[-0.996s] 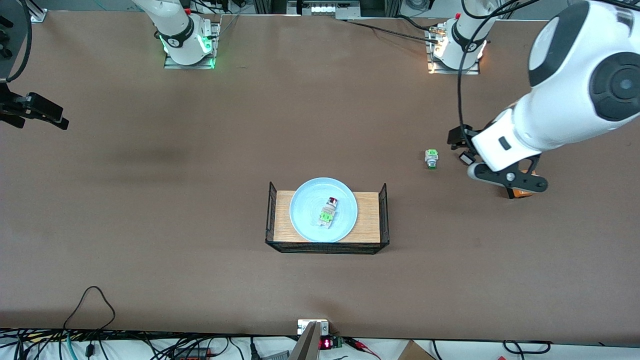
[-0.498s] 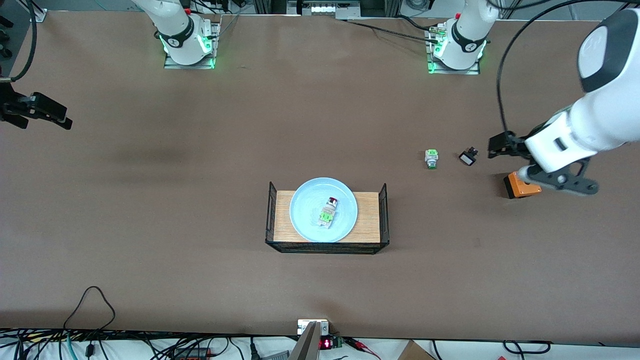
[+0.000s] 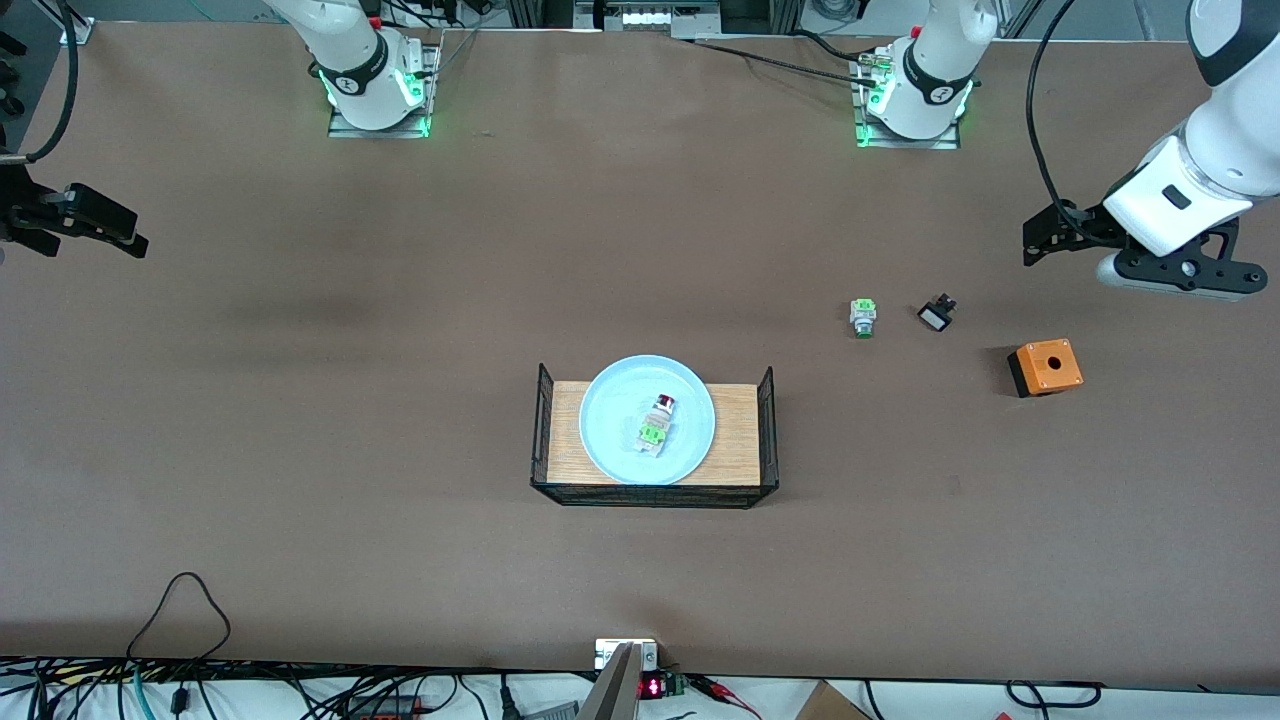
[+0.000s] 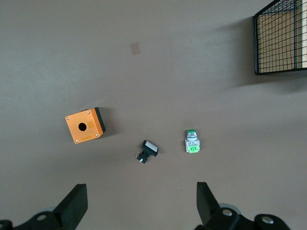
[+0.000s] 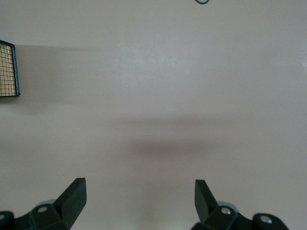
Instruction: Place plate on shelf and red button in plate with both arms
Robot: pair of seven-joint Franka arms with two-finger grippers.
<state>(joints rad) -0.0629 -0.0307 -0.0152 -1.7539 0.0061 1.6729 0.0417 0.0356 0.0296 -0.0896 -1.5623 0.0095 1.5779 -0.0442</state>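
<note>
- Plate (image 3: 610,435): pale blue, seated on the wooden floor of a black wire tray (image 3: 768,430) in the middle of the table.
- Red button (image 3: 656,424): lying on its side inside the plate, red cap pointing toward the robots' bases.
- Left gripper (image 3: 1045,240): up in the air over bare table at the left arm's end, fingers spread wide and holding nothing. The plate and red button are well apart from it, toward the table's middle.
- Right gripper (image 3: 100,225): over bare table at the right arm's end, fingers likewise spread and empty; well apart from the tray. Its wrist view shows only a corner of the wire tray.
- Other items at the left arm's end: a white-and-green switch with a green end (image 3: 863,317), a small black-and-white part (image 3: 935,316) just beside it, and an orange box (image 3: 1045,366) with a black hole, nearer to the front camera than those two. None is touched by either gripper.
</note>
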